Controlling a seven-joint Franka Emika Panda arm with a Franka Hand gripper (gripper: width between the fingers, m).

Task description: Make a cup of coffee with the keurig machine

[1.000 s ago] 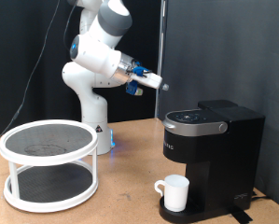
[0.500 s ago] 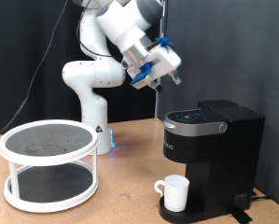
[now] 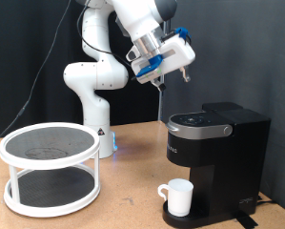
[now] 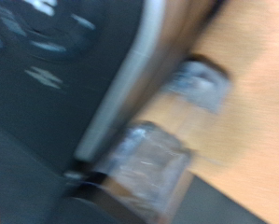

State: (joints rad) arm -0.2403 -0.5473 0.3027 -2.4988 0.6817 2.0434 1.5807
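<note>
A black curtain backs the wooden bench [image 3: 123, 205]. Your tool [image 3: 161, 84] hangs above the keurig machine [image 3: 216, 153], nothing visibly held; the wrist view is too blurred to tell whether its fingers are apart or together. The cup [image 3: 178, 197] already sits on the drip tray under the spout, and the lid looks closed. Judging from here, come down slowly and squarely over the silver-ringed top, checking alignment before contact.
</note>
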